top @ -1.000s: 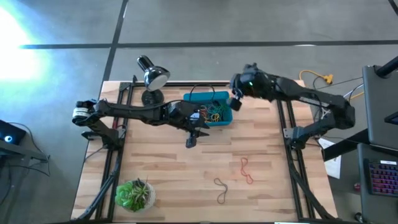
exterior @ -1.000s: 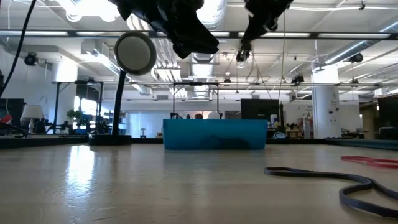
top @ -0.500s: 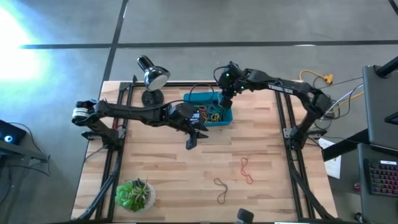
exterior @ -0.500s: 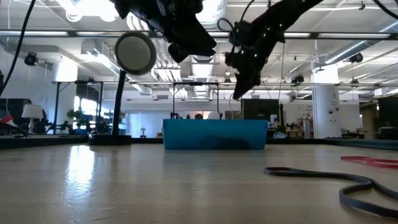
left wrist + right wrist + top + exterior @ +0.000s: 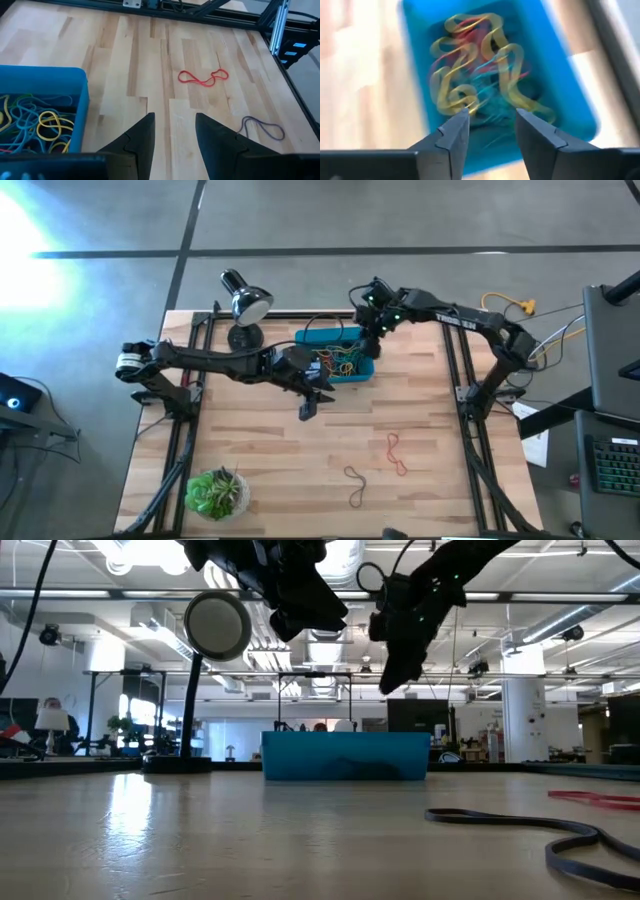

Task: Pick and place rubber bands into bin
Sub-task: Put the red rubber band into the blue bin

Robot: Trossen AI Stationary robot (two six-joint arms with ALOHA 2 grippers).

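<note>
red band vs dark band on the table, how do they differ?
Colour: the red band is bright red, the dark band blackish purple. Place: the red band lies nearer the right arm's side, the dark band toward the table's middle, farther from the bin. Both lie loose, twisted, outside the bin.

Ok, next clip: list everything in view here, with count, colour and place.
bin: one, teal-blue, far middle of table
rubber bands in bin: a tangle, yellow, red, green, blue; count unclear
red rubber band: one, on table, near right
dark rubber band: one, near edge, left of the red
desk lamp: one, black, far left
plant: one, green, near-left corner
table: one, light wood
left gripper: open, beside bin's near-left
right gripper: open, above bin
</note>
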